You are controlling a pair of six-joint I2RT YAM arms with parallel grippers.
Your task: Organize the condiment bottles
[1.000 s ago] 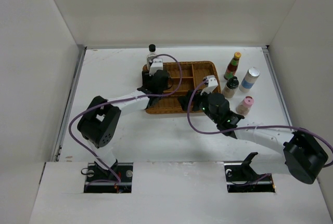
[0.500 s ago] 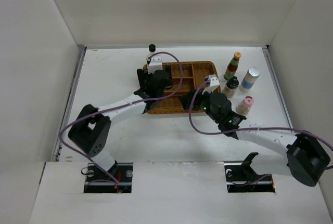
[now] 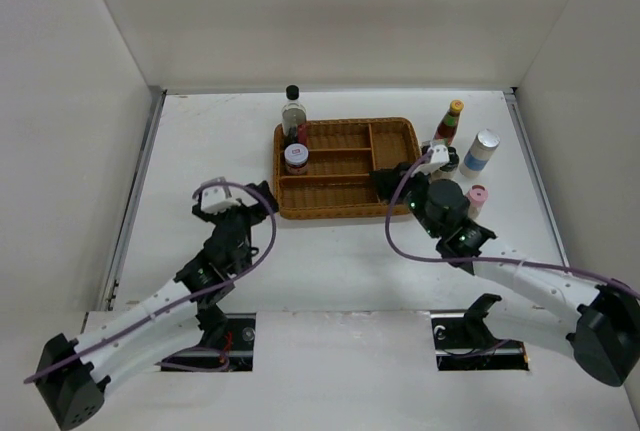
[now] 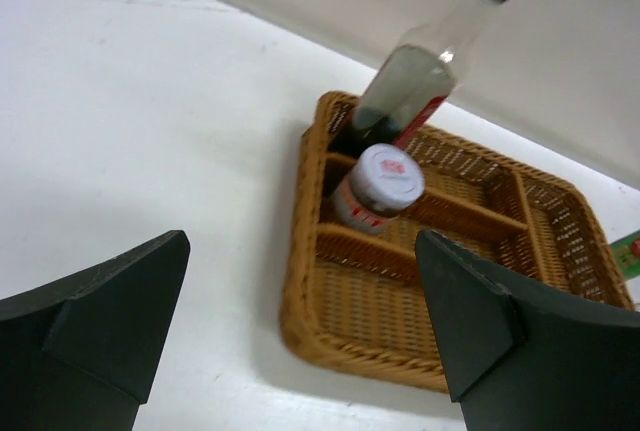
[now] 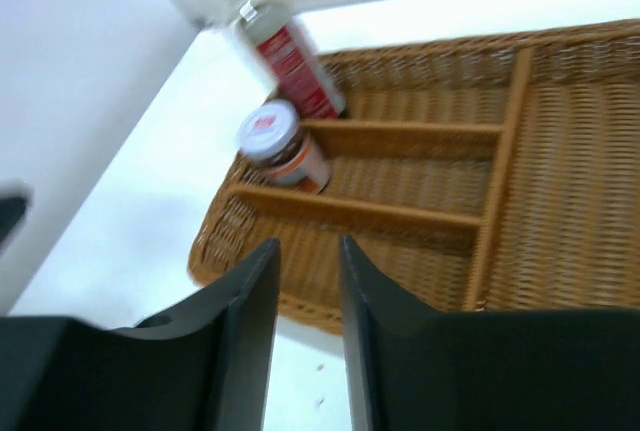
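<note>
The tall clear black-capped bottle stands in the back left corner of the wicker tray. In front of it, in a left compartment, sits the white-lidded jar. Right of the tray stand the yellow-capped red sauce, the silver-capped bottle and the pink-capped shaker. The black-capped bottle is half hidden behind my right wrist. My left gripper hangs wide open and empty left of the tray's front corner. Above the tray's right front, my right gripper keeps a narrow empty gap.
White walls close the table in on three sides. The tray has three long left compartments and one running front to back on the right. Purple cables loop from both wrists.
My left arm has pulled back from the tray to the near left, uncovering the jar in the tray. My right gripper has slid right and its jaws have narrowed.
</note>
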